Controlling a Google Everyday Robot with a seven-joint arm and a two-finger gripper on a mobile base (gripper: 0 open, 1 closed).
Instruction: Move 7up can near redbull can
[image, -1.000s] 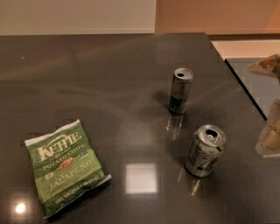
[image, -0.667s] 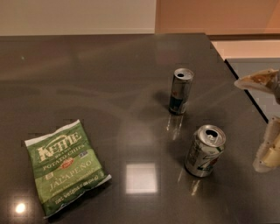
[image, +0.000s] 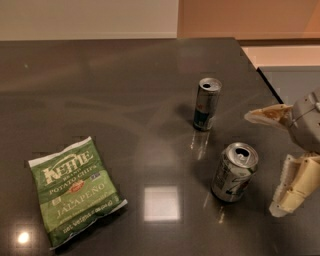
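Dim, warm light; a square glare on the dark table (image: 100, 75) (small hotspot farther off) sits left of the gripper (image: 261, 163), fingers spread, at the right edge.

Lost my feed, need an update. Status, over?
Claw open, beside 7up can, holding nothing. 7up can upright, apart from redbull can. Nothing between them.

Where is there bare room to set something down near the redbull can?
Bare tabletop lies left of the redbull can, between it and the chips bag. Crowded on the right: the 7up can, with the open gripper just beyond it.
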